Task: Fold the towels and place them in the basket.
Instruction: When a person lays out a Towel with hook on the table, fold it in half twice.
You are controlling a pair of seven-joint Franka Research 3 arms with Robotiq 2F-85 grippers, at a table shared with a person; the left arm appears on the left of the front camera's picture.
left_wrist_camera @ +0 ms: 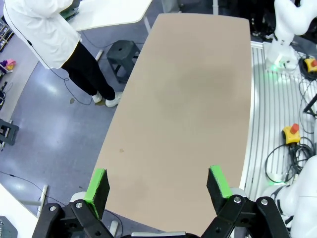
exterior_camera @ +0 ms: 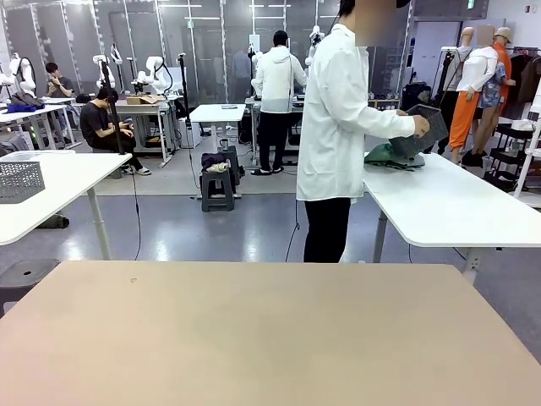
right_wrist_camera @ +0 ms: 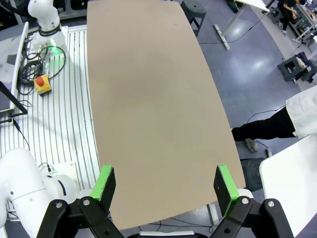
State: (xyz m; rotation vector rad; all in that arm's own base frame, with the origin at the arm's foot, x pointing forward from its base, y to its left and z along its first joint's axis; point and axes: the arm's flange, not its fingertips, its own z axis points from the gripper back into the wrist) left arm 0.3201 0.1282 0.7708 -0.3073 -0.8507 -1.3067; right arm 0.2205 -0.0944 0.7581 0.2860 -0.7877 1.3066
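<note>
Below the left gripper (left_wrist_camera: 157,182), a tan table (left_wrist_camera: 188,99) is seen from above. The gripper's two green pads (left_wrist_camera: 97,182) are held wide apart, and the tabletop shows between them. Up and to the left of that gripper, beyond the table's long edge, a person (left_wrist_camera: 42,27) in a white coat is seen standing on the grey floor beside a dark stool (left_wrist_camera: 121,52). Off to the gripper's right, a red stop button (left_wrist_camera: 294,129) is seen on the ribbed floor plate.

Beneath the right gripper (right_wrist_camera: 166,182) the same tan table is spread out, and its jaws too are set fully apart, closed on nothing. To the right of this gripper, past the table edge, a dark trouser leg (right_wrist_camera: 260,130) and the hem of the white coat are caught.

Across the table, well apart from both grippers, the basket (exterior_camera: 410,145) is held tilted in the person's hands (exterior_camera: 420,125) above a white side table (exterior_camera: 448,203). The mint green towel (exterior_camera: 380,156) is found crumpled on that white table, just under the basket; whether the two touch cannot be told. A paler grey mesh basket (exterior_camera: 19,180) is set on another white table, far off toward the left gripper's side.
</note>
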